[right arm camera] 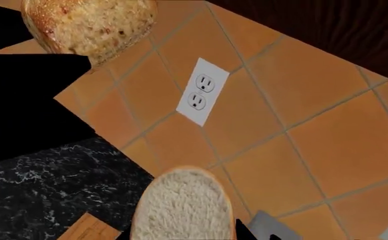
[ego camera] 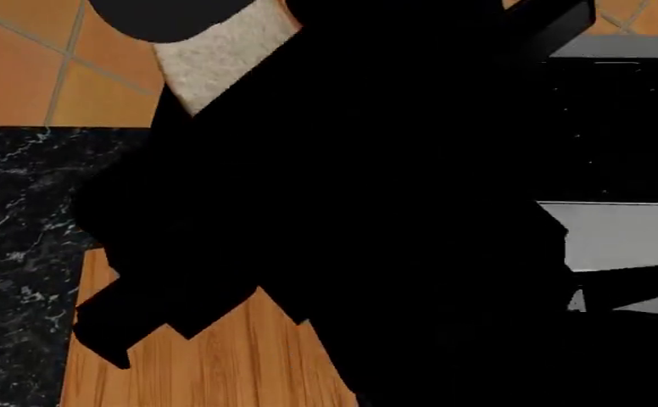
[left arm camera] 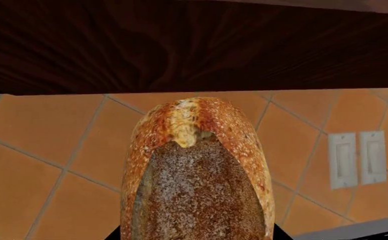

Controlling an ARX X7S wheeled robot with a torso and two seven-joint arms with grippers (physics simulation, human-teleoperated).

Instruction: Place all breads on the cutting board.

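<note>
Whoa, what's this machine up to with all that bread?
It's a two-armed robot moving bread near a wooden cutting board on a black marble counter. Each arm seems to be carrying one piece in the air: a big crusty loaf sits right in front of the left arm's camera, and a small pale slice in front of the right's. The hands themselves are hidden. In the head view, the dark arms cover most of the board, so neither piece looks set down yet.

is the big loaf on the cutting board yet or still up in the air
In the air. The left wrist view shows the big loaf against wall tile and cabinet; the right wrist view shows it above the counter, off the cutting board.
</note>
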